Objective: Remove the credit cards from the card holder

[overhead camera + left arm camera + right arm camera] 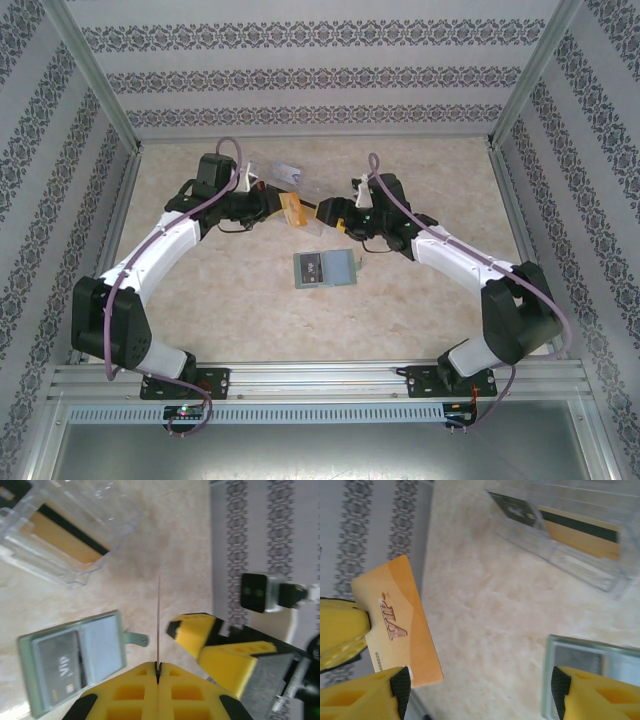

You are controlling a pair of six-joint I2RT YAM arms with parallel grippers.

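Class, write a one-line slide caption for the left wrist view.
Left end effector grips a card edge-on; beside it, a dark VIP card lies in the card holder.

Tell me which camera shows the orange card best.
The right wrist view: the orange card faces the lens, its VIP lettering readable. The left wrist view catches it edge-on, a thin line; the top view, a small orange patch.
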